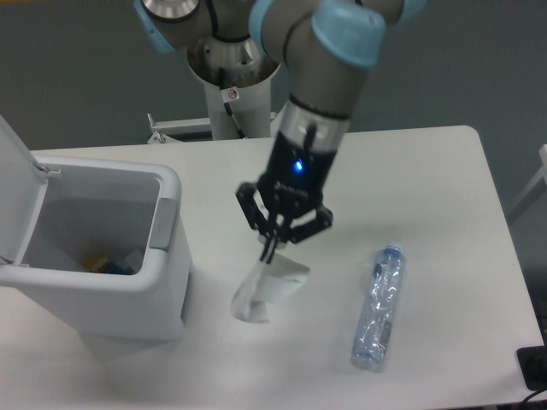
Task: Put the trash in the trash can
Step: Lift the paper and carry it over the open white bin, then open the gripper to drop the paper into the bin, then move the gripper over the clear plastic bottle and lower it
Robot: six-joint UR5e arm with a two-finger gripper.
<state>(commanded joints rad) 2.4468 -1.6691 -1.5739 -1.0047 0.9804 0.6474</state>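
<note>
Leftmost, the trash can (pixel 162 256) fills the lower left of the frame, a white rectangular bin with its hinged lid (pixel 17 196) swung up at the far left edge and a grey panel on the rim of its right wall; inside, near the bottom, a few small items show in yellow, blue and white, too small to identify. Just right of the bin, at centre frame, the paper wrapper (pixel 267 289) is pinched at its upper end by the gripper (pixel 272 246), whose two fingers are closed on it; the wrapper's long axis slants from upper right down to lower left, and its lower end hangs well above the white table (pixel 427 171). The arm descends from the top centre of the frame, a blue light glowing on its wrist. Farther right, well apart from the wrapper, the clear plastic bottle (pixel 379 309) lies flat on the table, its long axis nearly vertical in the frame, tilted slightly, with the blue cap end pointing toward the upper right.
</note>
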